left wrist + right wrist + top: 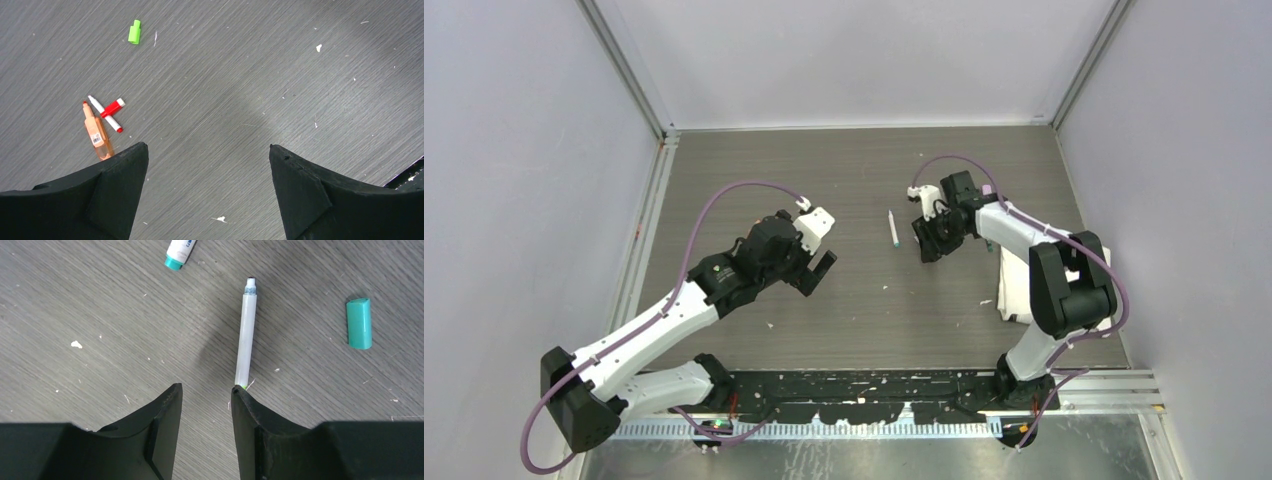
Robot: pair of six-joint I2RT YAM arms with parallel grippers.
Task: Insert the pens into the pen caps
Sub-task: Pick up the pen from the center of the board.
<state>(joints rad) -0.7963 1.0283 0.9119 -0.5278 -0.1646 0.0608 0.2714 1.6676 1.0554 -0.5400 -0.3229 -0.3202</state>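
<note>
right gripper: jaws part-closed, narrow gap, nothing in it. one fingertip at the near end of the white pen, touching or just beside, can't tell which. pen lies flat mid-bench, slightly toward the far edge, teal cap near it. left gripper: wide open, empty, over bare bench; orange pen, red-tipped pen, green cap loose beyond it

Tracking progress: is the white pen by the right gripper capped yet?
Uncapped. The white pen lies flat with its dark tip bare, and a teal cap lies apart beside it.
</note>
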